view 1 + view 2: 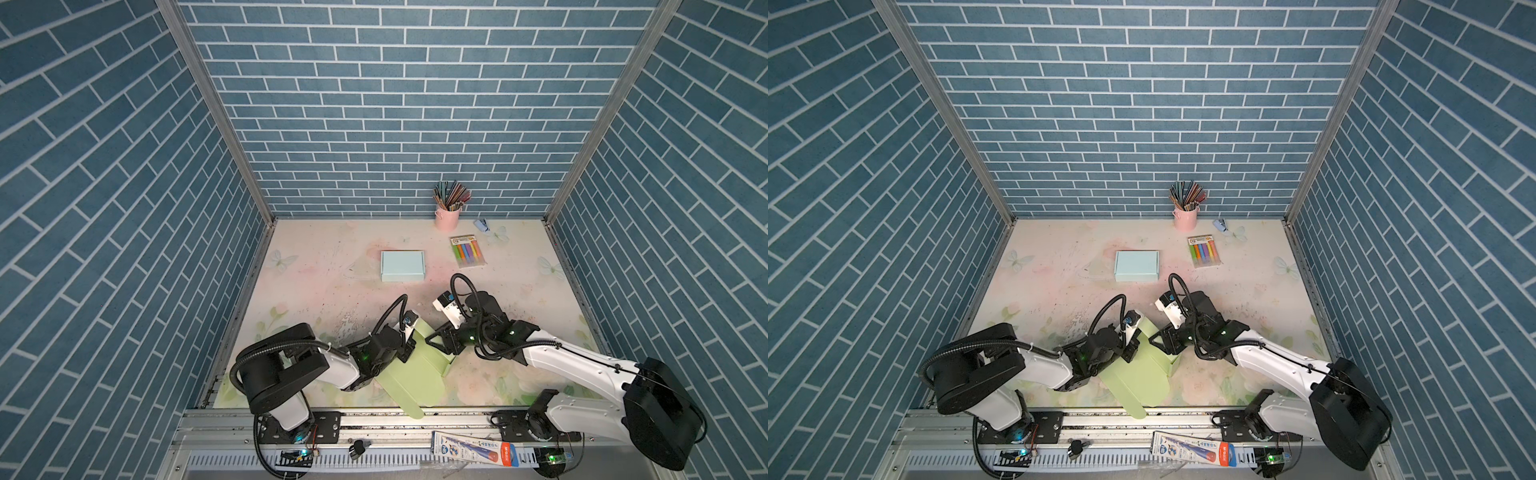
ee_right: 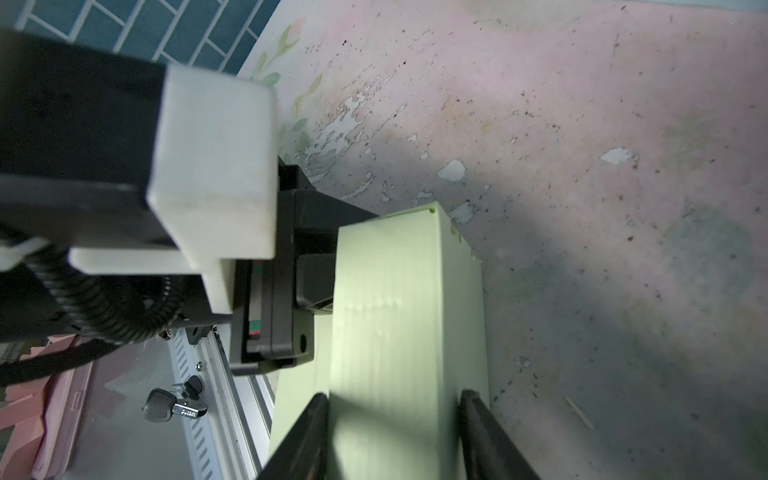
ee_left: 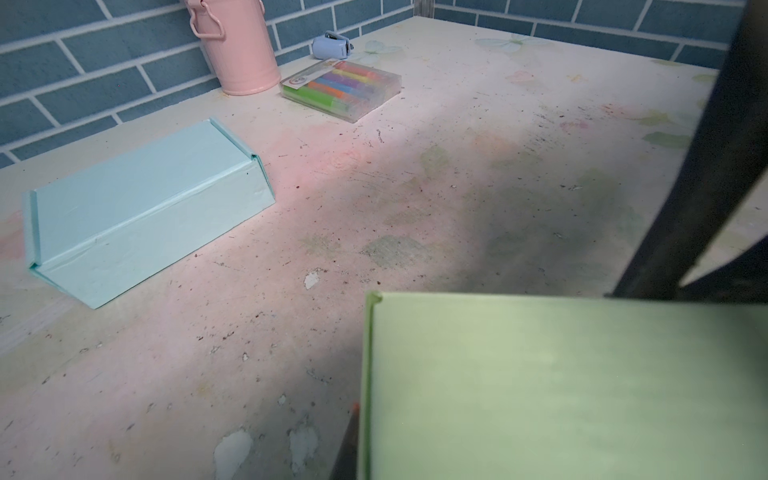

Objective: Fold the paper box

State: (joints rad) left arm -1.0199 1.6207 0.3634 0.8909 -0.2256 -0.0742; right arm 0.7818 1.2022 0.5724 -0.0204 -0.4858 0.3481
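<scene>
On the left in both top views, the left pincer (image 1: 409,348) sits on the near side of the closed blue box (image 1: 402,266), which lies flat toward the middle of the tabletop (image 1: 324,291). The pincer is right against one face of the upright wall (image 1: 420,332) of the green paper box (image 1: 411,376). The green card hides its tips, so I cannot tell whether they are apart or together. The green paper box lies part-folded, straight in front of the blue box and well apart from it. One long rounded flap runs away from the blue box as far as the front rail (image 1: 374,419). Just to the right, also on the near side of the blue box, the right pincer (image 2: 392,401) is part open around that same upright wall, with its fingers (image 2: 313,428) one on each side. Behind and to the right of the blue box, a pink cup (image 1: 447,218) of pencils (image 1: 451,194) stands at the back. A clear marker pack (image 1: 468,251) lies to the right of the blue box, near it. A small pale-blue gadget (image 1: 482,225) rests farther right and farther back than the pack.
</scene>
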